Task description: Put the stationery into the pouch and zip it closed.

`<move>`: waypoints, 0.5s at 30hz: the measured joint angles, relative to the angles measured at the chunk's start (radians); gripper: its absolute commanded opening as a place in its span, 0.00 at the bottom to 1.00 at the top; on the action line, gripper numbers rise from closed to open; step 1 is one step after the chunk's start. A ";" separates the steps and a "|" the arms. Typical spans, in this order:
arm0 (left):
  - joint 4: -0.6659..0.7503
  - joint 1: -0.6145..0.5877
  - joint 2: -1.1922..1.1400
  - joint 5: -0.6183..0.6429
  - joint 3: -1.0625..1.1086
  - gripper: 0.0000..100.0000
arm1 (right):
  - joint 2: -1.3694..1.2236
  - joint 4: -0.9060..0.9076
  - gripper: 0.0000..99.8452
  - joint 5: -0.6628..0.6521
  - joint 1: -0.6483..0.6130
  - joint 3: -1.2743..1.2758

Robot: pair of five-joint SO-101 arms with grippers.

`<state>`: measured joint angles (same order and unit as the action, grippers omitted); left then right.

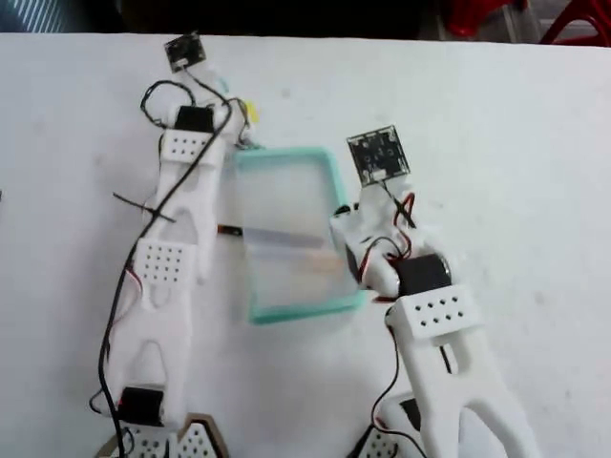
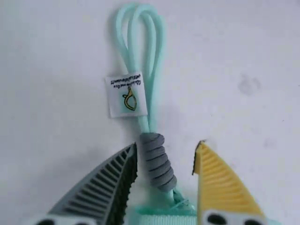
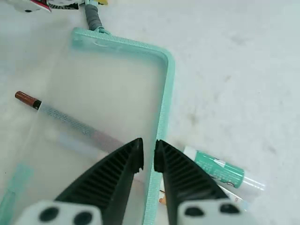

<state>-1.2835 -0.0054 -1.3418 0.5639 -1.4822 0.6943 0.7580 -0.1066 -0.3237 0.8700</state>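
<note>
The translucent pouch [image 1: 284, 154] with a mint-green border lies flat between the two arms. My left gripper [image 1: 241, 118] sits at its far left corner. There its grey and yellow fingers stand open on either side of the grey wrap [image 2: 157, 161] of the mint cord loop [image 2: 140, 37], without touching it. My right gripper [image 3: 148, 146] is shut on the pouch's right edge [image 3: 163, 89]. A pen with a brown cap [image 3: 27, 99] lies across the pouch, its body showing through the wall. A green-and-white tube [image 3: 216, 168] rests on the table just outside that edge.
A white tag [image 2: 125, 95] hangs on the cord loop. Both arms lie along the pouch's sides, the left one trailing black cables [image 1: 143, 239]. White table [image 1: 516, 143] stretches open to the right; its far edge runs along the top of the high view.
</note>
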 measured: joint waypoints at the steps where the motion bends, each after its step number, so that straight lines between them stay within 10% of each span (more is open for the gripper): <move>1: -0.009 0.000 0.000 0.011 -0.002 0.22 | 0.000 0.000 0.05 0.000 0.000 0.000; 15: -0.026 0.003 0.002 0.046 0.109 0.14 | 0.000 0.000 0.05 0.000 0.000 0.000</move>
<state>-1.3096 -0.0023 -1.3403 0.6099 -1.3732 0.6943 0.7580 -0.1066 -0.3237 0.8700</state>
